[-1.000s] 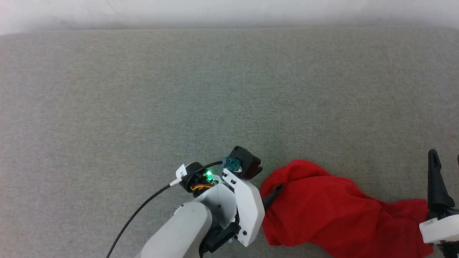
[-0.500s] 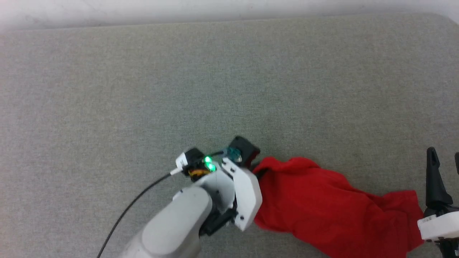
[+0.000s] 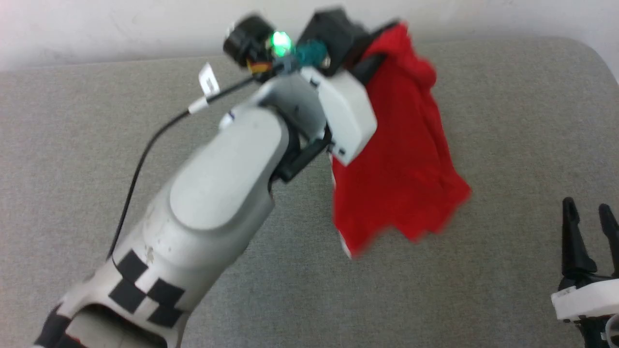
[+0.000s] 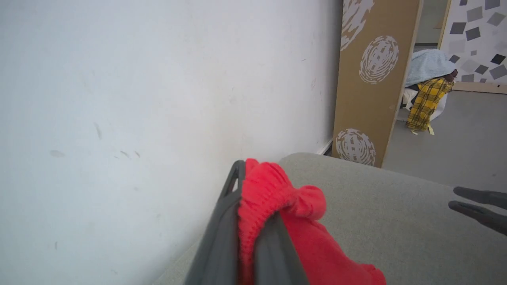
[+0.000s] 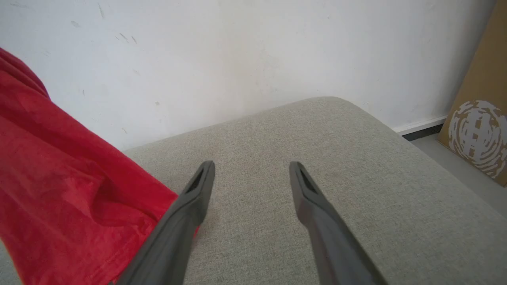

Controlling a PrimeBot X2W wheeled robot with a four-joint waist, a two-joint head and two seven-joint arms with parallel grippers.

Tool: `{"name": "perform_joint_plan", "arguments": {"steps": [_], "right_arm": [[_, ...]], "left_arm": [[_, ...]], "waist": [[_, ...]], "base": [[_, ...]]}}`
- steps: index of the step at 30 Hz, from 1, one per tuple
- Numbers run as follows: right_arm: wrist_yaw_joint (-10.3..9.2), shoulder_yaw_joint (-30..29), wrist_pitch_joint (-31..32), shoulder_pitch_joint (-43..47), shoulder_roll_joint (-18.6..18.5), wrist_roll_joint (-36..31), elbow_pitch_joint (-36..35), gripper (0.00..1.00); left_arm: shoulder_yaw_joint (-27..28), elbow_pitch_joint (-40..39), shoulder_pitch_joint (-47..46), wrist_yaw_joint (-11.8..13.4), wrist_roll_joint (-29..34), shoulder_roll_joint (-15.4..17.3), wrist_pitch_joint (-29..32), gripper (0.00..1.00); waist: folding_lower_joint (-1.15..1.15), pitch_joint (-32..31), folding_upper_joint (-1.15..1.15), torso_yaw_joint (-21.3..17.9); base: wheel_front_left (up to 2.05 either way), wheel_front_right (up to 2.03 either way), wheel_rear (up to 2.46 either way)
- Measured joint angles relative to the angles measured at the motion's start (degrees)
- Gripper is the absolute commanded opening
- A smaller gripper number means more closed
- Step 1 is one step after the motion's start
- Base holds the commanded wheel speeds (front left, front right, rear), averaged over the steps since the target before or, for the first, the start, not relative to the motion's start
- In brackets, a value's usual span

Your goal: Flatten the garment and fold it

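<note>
The garment, bright red shorts, hangs in the air above the grey padded surface, blurred, with its lower hem loose. My left gripper is raised at the top of the head view and shut on the garment's upper edge. In the left wrist view the gripper pinches the garment's gathered waistband, with the rest of the garment drooping below. My right gripper stands open at the lower right, well above the surface. Its fingers hold nothing, and the garment hangs to their left.
A white wall runs along the far edge of the surface, whose rounded corner lies ahead of the right gripper. A brown patterned board leans by the wall, with a pile of clothes on the floor beyond. The right gripper shows in the left wrist view.
My left gripper has shut on the garment's edge and lifted it off the surface, up and toward the wall. The head camera has shifted. The right gripper stays open in place.
</note>
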Motion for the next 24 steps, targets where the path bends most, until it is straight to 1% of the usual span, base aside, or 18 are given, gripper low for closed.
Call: {"name": "perform_joint_plan", "arguments": {"steps": [2, 5, 7, 9, 12, 16, 22, 23, 24], "right_arm": [[0.0, 0.6, -0.2, -0.3, 0.0, 0.2, 0.5, 1.0], [0.0, 0.8, -1.0, -0.7, 0.0, 0.6, 1.2, 1.0], [0.0, 0.8, -1.4, -0.7, 0.0, 0.6, 1.6, 1.0], [0.0, 0.9, -1.7, -0.7, 0.0, 0.8, 2.2, 1.0], [0.0, 0.9, -2.0, -0.7, 0.0, 1.0, 2.7, 1.0], [0.0, 0.8, -2.0, -0.7, 0.0, 1.0, 2.8, 1.0], [0.0, 0.4, -1.2, -0.7, 0.0, 0.5, 2.4, 1.0], [0.0, 0.4, -0.9, -0.7, 0.0, 0.4, 2.3, 1.0], [0.0, 0.4, -0.8, -0.7, 0.0, 0.4, 2.2, 1.0]], "left_arm": [[0.5, 0.0, -3.1, 0.0, 0.1, -0.6, -1.5, 0.0], [2.4, -0.8, -5.6, 0.2, 0.2, -1.5, -6.0, 0.0], [2.6, -1.5, -5.6, 0.6, 0.5, -1.6, -8.6, 0.0], [2.5, -1.9, -4.1, 1.4, 0.8, -1.4, -9.8, 0.0], [1.9, -2.2, 2.2, 3.2, 1.2, 0.3, -10.0, 0.0], [1.6, -3.4, 14.2, 5.7, -0.4, 3.5, -9.9, 0.0], [1.3, -7.0, 30.0, 8.2, -3.5, 7.9, -10.3, 0.0], [1.6, -7.4, 32.2, 8.8, -4.5, 8.2, -10.8, 0.27], [2.0, -7.7, 34.3, 9.4, -5.3, 8.5, -11.4, 0.83]], "waist": [[0.0, 0.1, 0.0, -0.4], [0.0, 0.6, 0.0, -0.9], [0.0, 1.0, 0.0, -1.1], [0.0, 1.5, 0.0, -1.3], [0.0, 2.2, 0.0, -1.4], [0.0, 3.1, 0.0, -1.0], [0.0, 3.9, 0.0, 0.7], [0.0, 4.0, 0.0, 1.1], [0.0, 4.1, 0.0, 1.5]], "base": [[0.0, 0.0, 0.0], [0.0, 0.0, 0.0], [0.0, 0.0, 0.0], [0.0, 0.0, 0.0], [0.0, 0.0, 0.0], [0.0, 0.0, 0.0], [0.0, 0.0, 0.0], [0.0, 0.0, 0.0], [0.0, 0.0, 0.0]]}}
